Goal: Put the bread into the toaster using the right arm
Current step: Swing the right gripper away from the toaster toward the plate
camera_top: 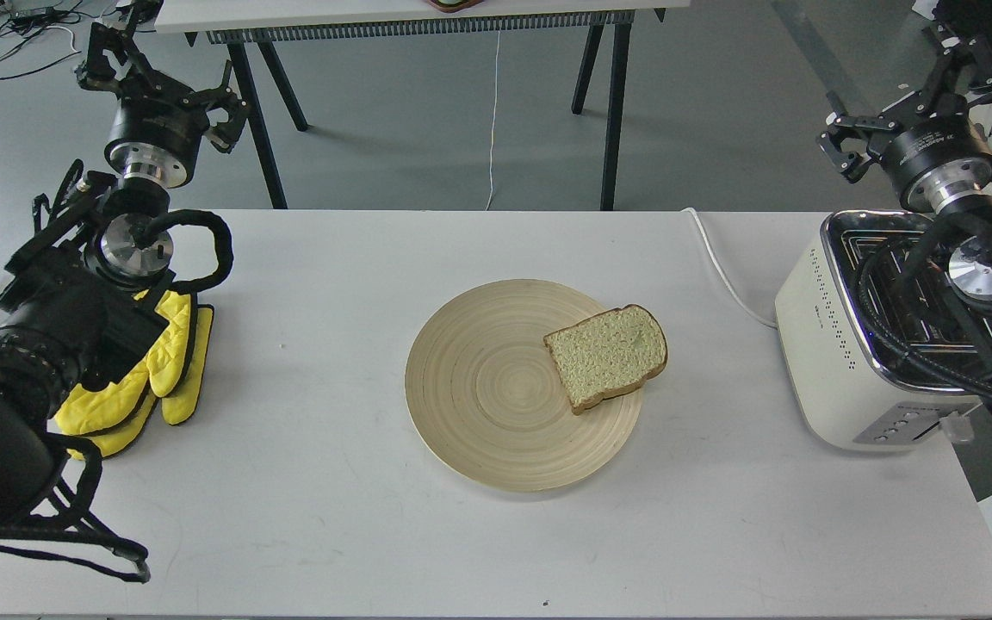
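Observation:
A slice of bread [606, 356], pale with a brown crust, lies flat on the right side of a round beige plate [479, 387], its domed end reaching over the rim. The cream toaster [827, 344] with its chrome top stands at the table's right edge, partly covered by my right arm. My right gripper [905, 99] hangs raised behind the toaster, far from the bread, its fingers spread with nothing between them. My left gripper [164, 86] is raised at the far left, also spread and holding nothing.
Yellow oven mitts [160, 370] lie under my left arm at the table's left. The toaster's white cord [720, 267] runs back over the far table edge. Another table on black legs [608, 103] stands behind.

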